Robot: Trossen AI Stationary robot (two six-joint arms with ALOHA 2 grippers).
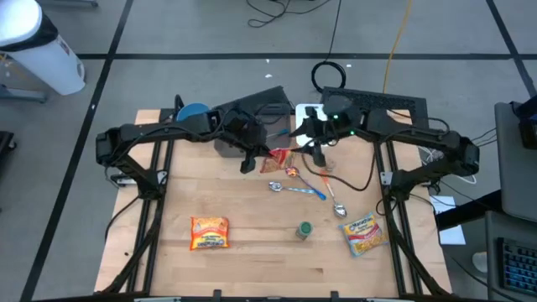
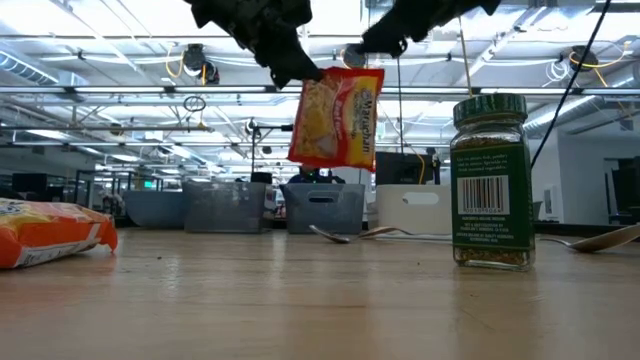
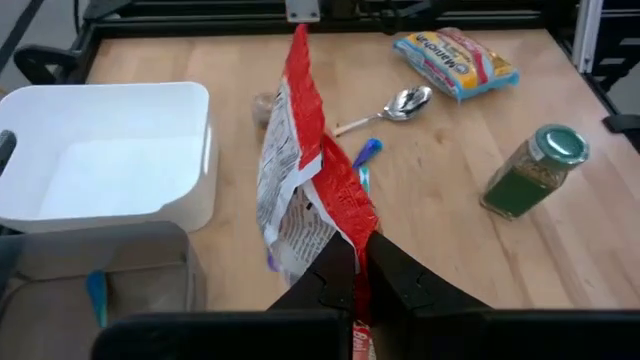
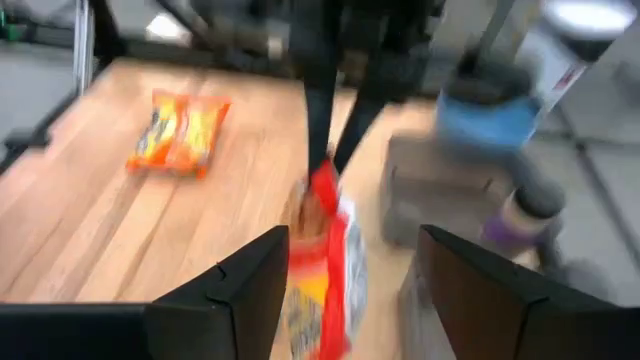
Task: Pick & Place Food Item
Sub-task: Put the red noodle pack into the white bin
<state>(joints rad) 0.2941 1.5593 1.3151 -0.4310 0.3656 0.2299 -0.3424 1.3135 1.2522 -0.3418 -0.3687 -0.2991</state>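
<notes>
Left end effector (image 3: 357, 262) clamped on red noodle packet (image 3: 300, 190) | packet hangs above the surface (image 1: 252, 252), near the white bin (image 3: 110, 150) | right end effector (image 4: 350, 265) spread wide, just beside it

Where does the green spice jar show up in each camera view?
High view: spice jar stands low and centre on the table, between the two noodle packs.
Low view: the jar stands right of centre, close to the camera.
Left wrist view: it sits at the right edge.
Right wrist view: not in it.
Shared landmark: the red packet held up in the left gripper, seen in all four views.
</notes>
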